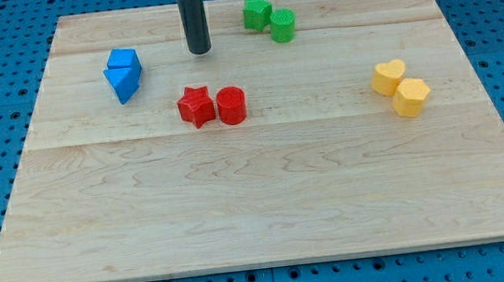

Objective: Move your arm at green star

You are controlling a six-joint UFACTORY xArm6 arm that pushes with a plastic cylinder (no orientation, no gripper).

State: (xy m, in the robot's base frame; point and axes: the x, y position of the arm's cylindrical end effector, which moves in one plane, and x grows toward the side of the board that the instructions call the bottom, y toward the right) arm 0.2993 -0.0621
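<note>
The green star [256, 14] lies near the view's top, right of centre, touching a green cylinder [283, 26] on its lower right. My tip [199, 50] is the lower end of the dark rod that comes down from the view's top. It rests on the board to the left of the green star, a short gap away, and touches no block.
A blue cube [124, 61] and a blue triangle [121, 81] sit together at the left. A red star [196, 106] and a red cylinder [231, 106] lie below my tip. A yellow heart [388, 77] and a yellow hexagon [411, 97] sit at the right. The wooden board [269, 214] lies on blue pegboard.
</note>
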